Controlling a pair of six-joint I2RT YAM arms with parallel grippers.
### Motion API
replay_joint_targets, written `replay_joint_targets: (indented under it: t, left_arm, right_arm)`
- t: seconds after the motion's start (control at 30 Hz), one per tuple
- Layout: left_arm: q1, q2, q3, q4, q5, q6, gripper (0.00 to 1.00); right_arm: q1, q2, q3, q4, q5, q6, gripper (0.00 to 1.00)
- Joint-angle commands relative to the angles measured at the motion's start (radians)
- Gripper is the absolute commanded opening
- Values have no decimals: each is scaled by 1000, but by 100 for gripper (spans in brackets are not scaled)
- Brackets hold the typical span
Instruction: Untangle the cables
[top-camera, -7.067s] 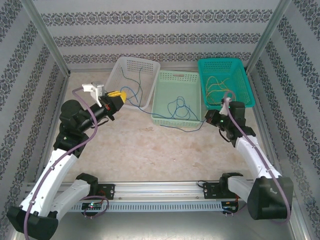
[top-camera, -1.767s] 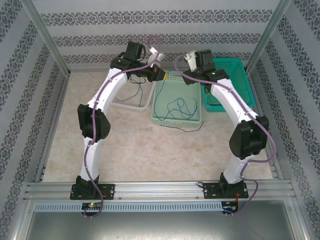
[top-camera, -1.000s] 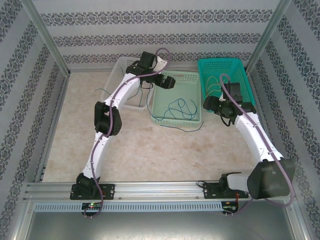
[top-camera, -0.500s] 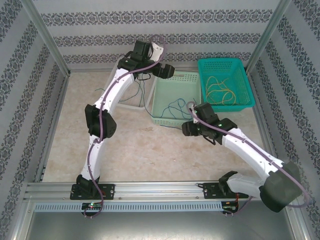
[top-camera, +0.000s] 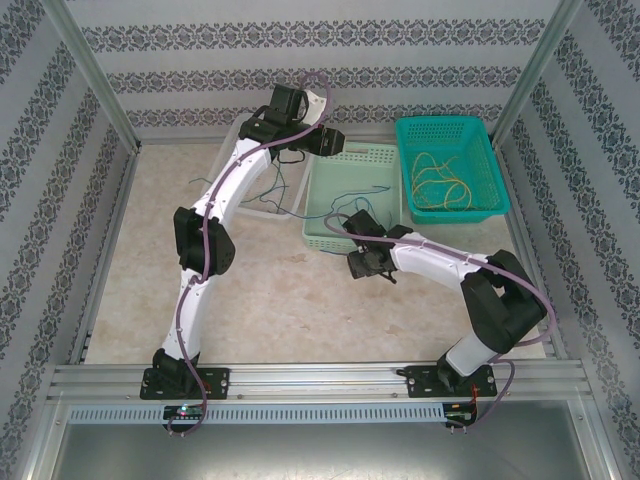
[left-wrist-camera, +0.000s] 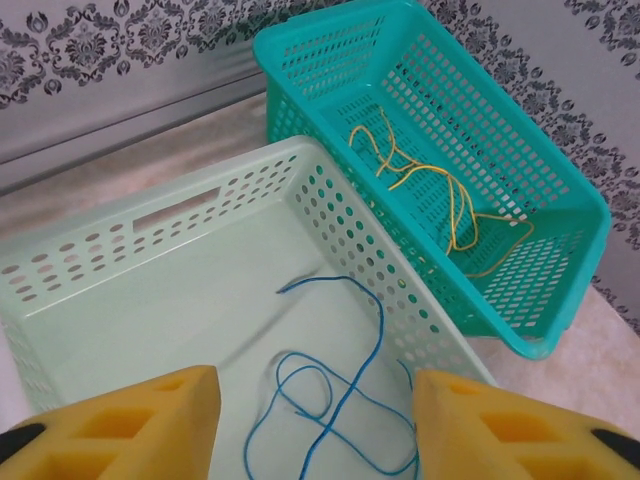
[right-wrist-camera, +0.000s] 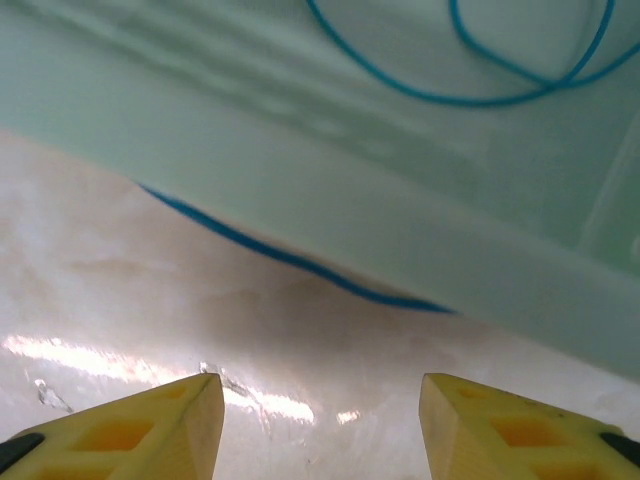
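Finds the right claw (right-wrist-camera: 320, 385) low over the marbled beige tabletop (top-camera: 260, 300), just before the near wall of the pale green perforated plastic basket (top-camera: 375, 153), having swung there within the last second from beside the teal perforated plastic basket (top-camera: 455, 214). Shows its yellow foam fingers (right-wrist-camera: 140, 420) spread, with nothing between them. Faces a stray stretch of the thin blue cable (right-wrist-camera: 280, 255) lying on the tabletop at the foot of that wall, just ahead of the fingertips. Keeps the left claw (left-wrist-camera: 315, 378) above the far left part of the same basket, hardly shifted from half a second back, jaws parted and empty over the rest of the blue cable looped on the basket floor. Leaves the thin yellow cable (left-wrist-camera: 450, 200) alone in the teal basket, well apart from the blue one. Points to a turn toward the blue cable: probably a pinch on the stray stretch, then a lift back inside. Counts yellow as sorted, blue as not yet.
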Motion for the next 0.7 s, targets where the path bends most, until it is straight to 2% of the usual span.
replay_joint_targets:
  t: [0.0,0.03,0.1,0.33,0.57,0.67]
  left_arm:
    - [-9,-8,-2,-13,-15,1,61]
    - [-9,-20,-5,-28,-28,1,64]
    - [-9,-47,-26,-41,-43,3,65]
    - [17,-183,-202,2,-86,-29,70]
    - [51,-334,-452,113,-80,-61,70]
    - [55,-384,-532,145,-77,-69,70]
  right_arm:
    - [19,10,18,55,85,-24,59]
    - [20,18,20,63,89,-27,60]
    - [18,51,36,64,86,-36,61]
    - [9,131,80,61,30,-43,53]
    - [3,191,88,83,49,-39,67]
    - [3,220,100,90,60,-37,67]
